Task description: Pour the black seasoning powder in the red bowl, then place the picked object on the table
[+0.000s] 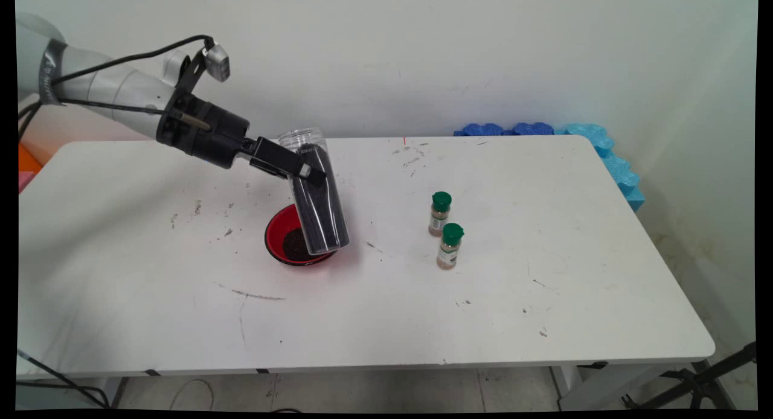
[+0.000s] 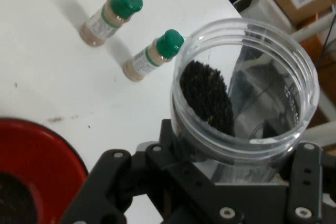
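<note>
The end effector (image 1: 301, 167) is clamped on a clear plastic jar (image 1: 317, 192), its two black fingers pressing the jar's upper part just below the open mouth. The jar is held off the worktop (image 1: 543, 310) and leans a little, mouth up and toward the wall, its base lower and hanging over a red bowl (image 1: 275, 235). Dark granular material fills most of the jar; in the hand view the open rim of the jar (image 2: 247, 85) faces the camera and a dark mass sits against the inner wall, with the end effector (image 2: 210, 182) closed round it from below. The red bowl stands on the worktop directly beneath the jar's base and holds a small heap of the same dark grains; in the hand view a part of the bowl (image 2: 47, 150) shows at lower left. To the right of the bowl, well apart from it, two small spice bottles stand upright near each other: the farther bottle (image 1: 440, 214) and the nearer bottle (image 1: 450, 246), both with green caps and pale brown contents. Blue foam pieces (image 1: 604, 153) lie along the worktop's far right corner against the wall.
</note>
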